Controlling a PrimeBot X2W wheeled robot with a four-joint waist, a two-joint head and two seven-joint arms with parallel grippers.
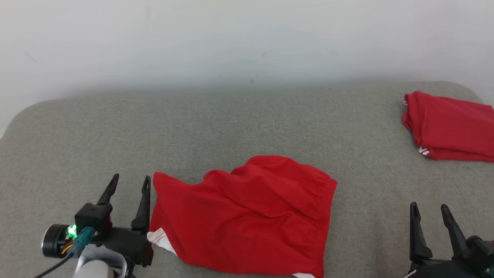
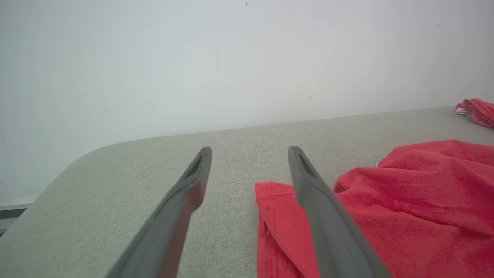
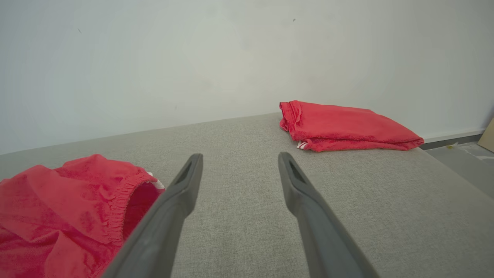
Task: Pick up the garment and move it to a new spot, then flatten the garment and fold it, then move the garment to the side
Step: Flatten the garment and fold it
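Fabric of a grey weave covers the counter, which runs back to a plain pale wall and has rounded far corners. The garment, a pair of red shorts, lies rumpled at the middle of the counter's near edge, with a raised fold across its upper half, white trim at its near left corner and its gathered elastic waistband along its right side. A second red garment, folded flat, rests at the far right corner, well apart from the shorts.

The left jaws stand wide open with nothing between them, low over the counter at the shorts' left side. The fingers point toward the far edge; in the left wrist view the inner one crosses in front of the stitched hem corner, and whether it touches the cloth cannot be told.

The right jaws are also spread wide and empty, their fingers rising at the near right corner, clear of both garments.
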